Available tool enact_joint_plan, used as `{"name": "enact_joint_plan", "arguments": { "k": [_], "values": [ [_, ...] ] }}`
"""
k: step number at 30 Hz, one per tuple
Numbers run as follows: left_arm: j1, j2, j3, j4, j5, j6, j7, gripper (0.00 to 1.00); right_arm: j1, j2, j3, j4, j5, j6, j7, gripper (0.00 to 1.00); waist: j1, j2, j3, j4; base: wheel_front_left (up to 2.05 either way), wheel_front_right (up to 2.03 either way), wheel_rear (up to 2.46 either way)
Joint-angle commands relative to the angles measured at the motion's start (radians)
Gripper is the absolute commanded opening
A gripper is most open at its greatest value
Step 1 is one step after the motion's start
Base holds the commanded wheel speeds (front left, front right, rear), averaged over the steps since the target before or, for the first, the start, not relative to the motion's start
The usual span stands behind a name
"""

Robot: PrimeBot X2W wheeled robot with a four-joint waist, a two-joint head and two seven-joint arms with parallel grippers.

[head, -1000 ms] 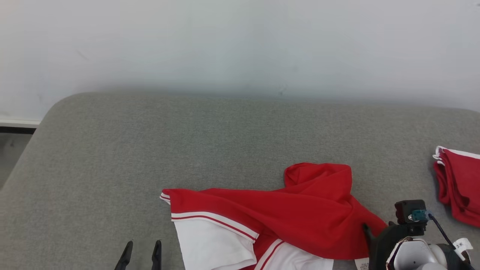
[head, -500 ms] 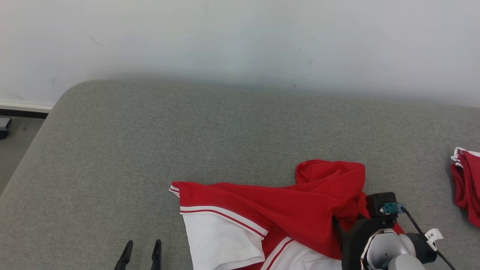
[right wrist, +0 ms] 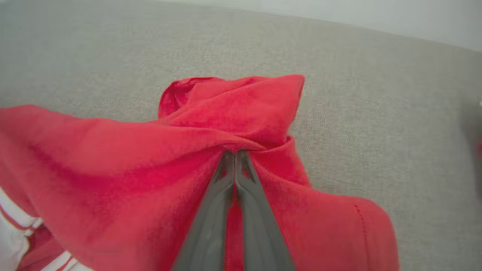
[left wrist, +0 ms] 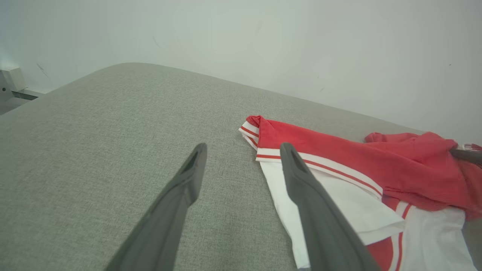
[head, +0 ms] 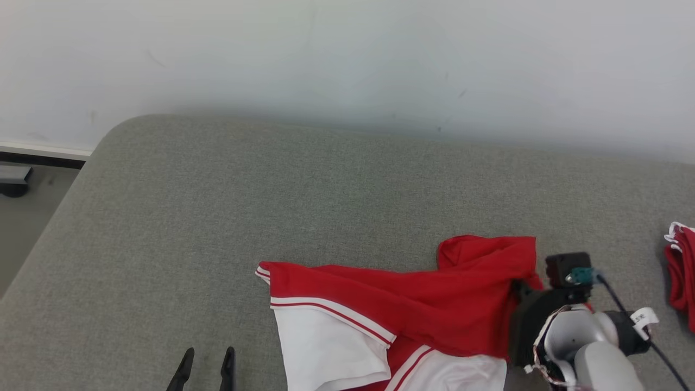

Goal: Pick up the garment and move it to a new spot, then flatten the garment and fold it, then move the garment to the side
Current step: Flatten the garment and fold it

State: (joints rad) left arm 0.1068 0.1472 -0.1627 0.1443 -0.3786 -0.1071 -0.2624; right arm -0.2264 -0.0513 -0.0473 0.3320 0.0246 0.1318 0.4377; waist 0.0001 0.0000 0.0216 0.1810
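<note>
your right hand (right wrist: 234, 153) has gone from the lower right edge of the red-and-white shirt (head: 391, 320) a second ago up to the bunched red part. its two fingers are now pressed together on a pinch of red cloth, which puckers toward the tips in the right wrist view. don't read the rest of the shift as movement: the head camera has swung, which is why the other red garment (head: 681, 271) has slid toward the right edge of the head view. the shirt itself looks to lie where it did, crumpled on the near right part of the grey padded surface (head: 217, 217), with its white striped sleeve (head: 326, 347) spread flat toward your left. your left hand (head: 209, 352) has stayed low at the near edge, fingers apart and holding nothing, just beside that sleeve. i judge that the grasp for the first step is made and the lift has not begun, as most of the cloth rests on the surface. the pinch looks thin and takes one layer near a fold, so expect the shirt to hang unevenly and drag when you raise it. there is plenty of bare surface to your left for the new spot.
</note>
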Motion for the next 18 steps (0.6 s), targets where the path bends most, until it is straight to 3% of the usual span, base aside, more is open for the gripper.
{"name": "enact_joint_plan", "arguments": {
  "k": [1, 6, 12, 13, 14, 18],
  "values": [
    [-0.001, -0.002, 0.001, 0.002, -0.009, -0.006, -0.002, 1.00, -0.033, -0.001, -0.032, -0.007, -0.021, -0.002, -0.007, 0.00, -0.0001, 0.0000, 0.001, 0.007, 0.00, 0.00, 0.00],
    [-0.008, -0.004, -0.002, 0.003, -0.008, -0.007, -0.002, 1.00, -0.123, 0.001, -0.098, 0.034, -0.058, -0.002, -0.019, 0.00, -0.0001, 0.0000, 0.013, 0.025, 0.00, 0.00, 0.00],
    [-0.033, -0.011, -0.021, 0.006, 0.001, -0.015, -0.002, 1.00, -0.283, -0.001, -0.212, 0.235, -0.134, -0.002, -0.078, 0.00, -0.0001, 0.0000, 0.039, 0.084, 0.00, 0.00, 0.00],
    [-0.034, -0.012, -0.026, 0.008, 0.002, -0.016, -0.002, 1.00, -0.297, 0.000, -0.222, 0.261, -0.144, -0.002, -0.086, 0.64, -0.0001, 0.0000, 0.040, 0.092, 0.00, 0.00, 0.00],
    [-0.036, -0.012, -0.030, 0.009, 0.004, -0.017, -0.002, 1.00, -0.310, 0.001, -0.229, 0.286, -0.148, -0.002, -0.095, 1.00, -0.0001, 0.0000, 0.040, 0.099, 0.00, 0.00, 0.00],
    [-0.031, -0.015, -0.047, 0.014, -0.006, -0.015, 0.002, 1.00, -0.322, -0.002, -0.231, 0.332, -0.153, -0.002, -0.133, 1.00, -0.0001, 0.0000, 0.026, 0.102, 0.00, 0.00, 0.00]
  ]
}}
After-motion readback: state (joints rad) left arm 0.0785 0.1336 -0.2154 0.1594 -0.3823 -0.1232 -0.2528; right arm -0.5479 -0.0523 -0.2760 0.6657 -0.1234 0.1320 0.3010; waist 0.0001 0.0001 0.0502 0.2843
